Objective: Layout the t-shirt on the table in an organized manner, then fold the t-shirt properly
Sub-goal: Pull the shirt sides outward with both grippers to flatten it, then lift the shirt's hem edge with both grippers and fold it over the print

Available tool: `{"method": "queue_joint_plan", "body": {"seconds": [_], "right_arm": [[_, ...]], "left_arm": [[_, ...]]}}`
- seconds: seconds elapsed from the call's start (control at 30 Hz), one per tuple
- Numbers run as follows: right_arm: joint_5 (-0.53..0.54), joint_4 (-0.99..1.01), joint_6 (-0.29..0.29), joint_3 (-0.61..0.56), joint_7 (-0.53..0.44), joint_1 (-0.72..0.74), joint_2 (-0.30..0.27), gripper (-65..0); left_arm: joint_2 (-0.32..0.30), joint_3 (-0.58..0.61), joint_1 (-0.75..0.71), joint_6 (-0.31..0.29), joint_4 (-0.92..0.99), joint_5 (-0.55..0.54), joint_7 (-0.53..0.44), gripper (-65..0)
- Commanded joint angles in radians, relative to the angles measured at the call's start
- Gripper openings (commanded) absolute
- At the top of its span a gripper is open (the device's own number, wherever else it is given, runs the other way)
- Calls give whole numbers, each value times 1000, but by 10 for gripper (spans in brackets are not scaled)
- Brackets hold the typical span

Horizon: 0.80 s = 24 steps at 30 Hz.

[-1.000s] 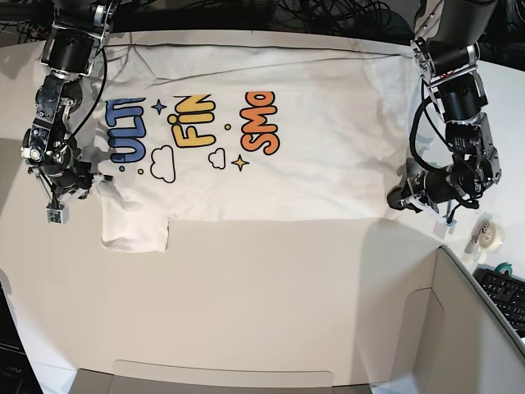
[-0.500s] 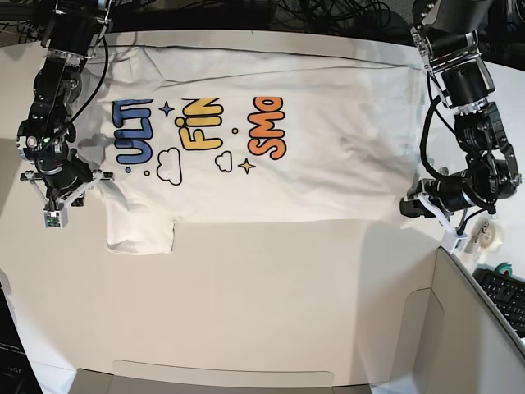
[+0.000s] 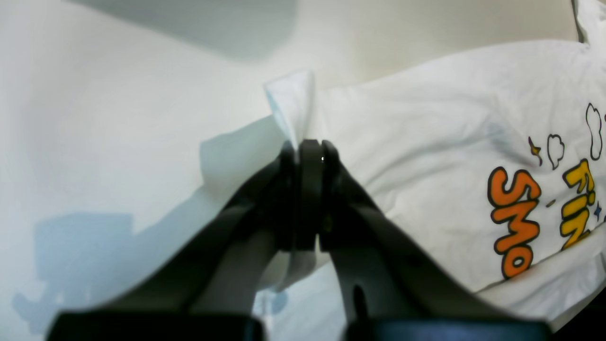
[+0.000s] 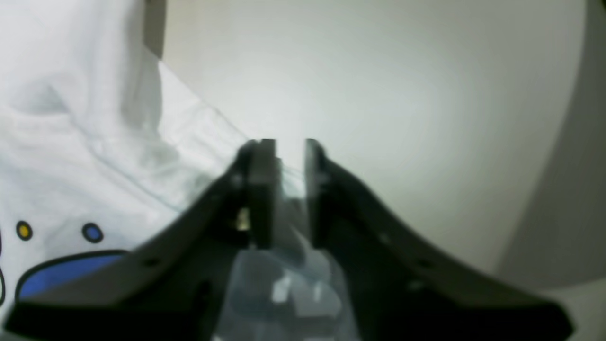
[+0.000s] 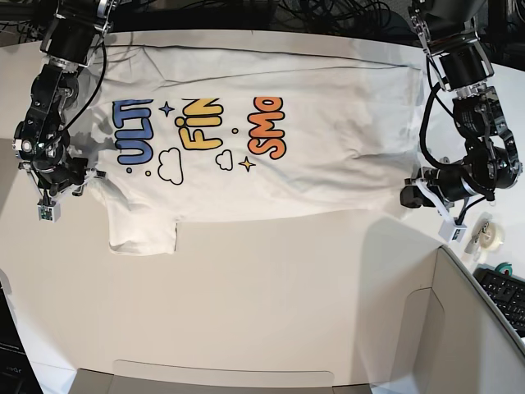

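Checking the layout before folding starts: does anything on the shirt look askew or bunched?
Yes. The t-shirt lies mostly flat on the table, but its hem corner is pinched and lifted off the surface in the left end effector, and one sleeve sticks out below the body's edge.

tape roll (image 5: 492, 234), keyboard (image 5: 506, 294), cardboard box (image 5: 459, 345)

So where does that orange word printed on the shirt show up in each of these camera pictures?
Base view: the orange word sits near the middle of the t-shirt, toward the top of the picture.
Left wrist view: the orange word is at the right edge, right of the left gripper.
Right wrist view: not in it.
Shared landmark: the yellow word next to it.
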State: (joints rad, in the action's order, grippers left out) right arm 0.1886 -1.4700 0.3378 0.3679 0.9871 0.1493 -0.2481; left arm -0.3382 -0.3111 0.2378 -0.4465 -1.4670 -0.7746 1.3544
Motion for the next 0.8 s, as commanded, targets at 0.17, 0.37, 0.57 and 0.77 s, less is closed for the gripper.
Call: {"method": "queue_joint_plan", "body": {"seconds": [0.17,0.37,0.57,0.77], "right_arm": [[10,-13,39,-89,45,75,-67,-270],[9,5,117,-201,40,117,-119,-239],[12,134,234,-119,28,129,-92,-239],[10,196,234,-105,-14,125,-90,-239]], "left_arm": [[-17,-1,18,-4,-18,-18,-14,-650],[-15,-1,16,-4,-18,-18,-14,-650],[-15,-1,16,-4,-18,-18,-14,-650],[-15,-1,16,-4,-18,-18,-13,-650]]}}
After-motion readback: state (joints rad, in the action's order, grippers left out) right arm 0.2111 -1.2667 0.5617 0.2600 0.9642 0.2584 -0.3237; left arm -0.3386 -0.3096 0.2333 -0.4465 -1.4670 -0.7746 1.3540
